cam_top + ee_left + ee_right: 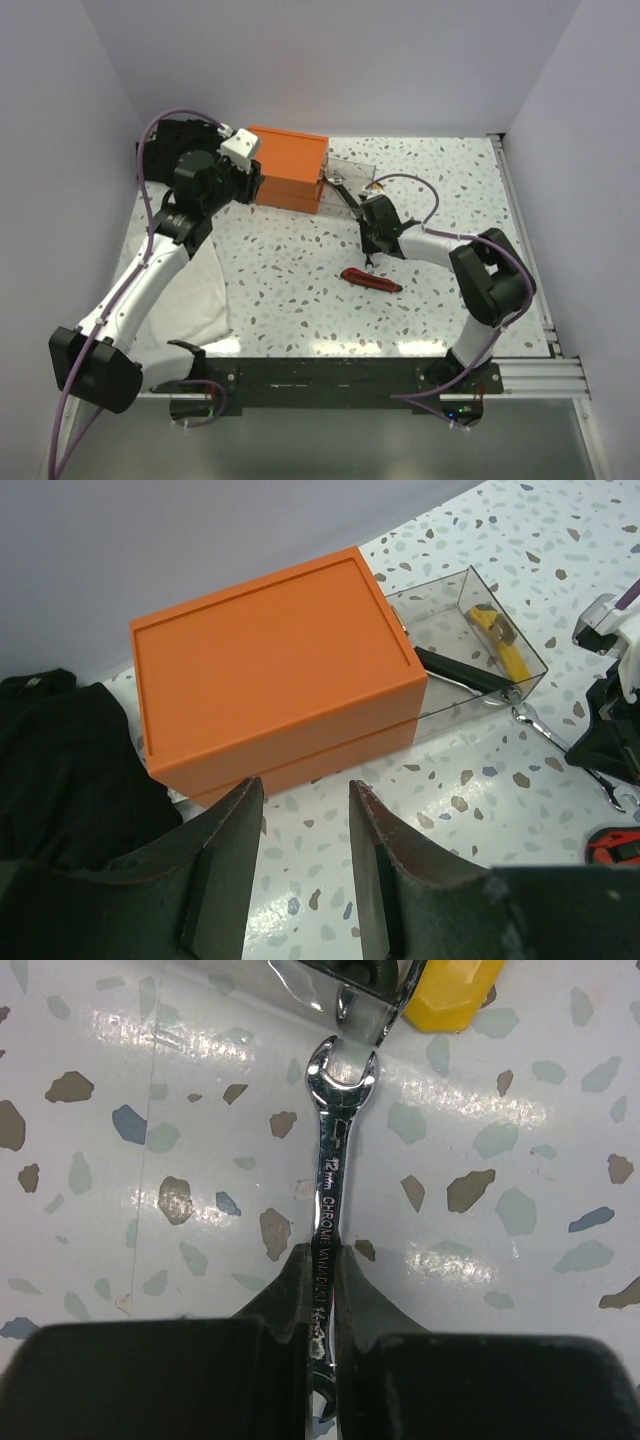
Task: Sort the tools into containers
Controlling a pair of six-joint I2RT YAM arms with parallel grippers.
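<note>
While the left claw (305, 802) hangs open, the right claw (322, 1262) pinches a wrench (328, 1160), aimed toward the tray (440, 610).

I see a white cloth (205, 295) rumpled at the near-left of the speckled surface (290, 270). Black cloth bundle (60, 765) sits far-left by the wall. Metal rail (520, 225) runs along the right edge.

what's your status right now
Left gripper open, empty, facing orange box. Right gripper shut on silver wrench, head at clear tray corner. Red-and-black knife unsorted, nothing blocking.
</note>
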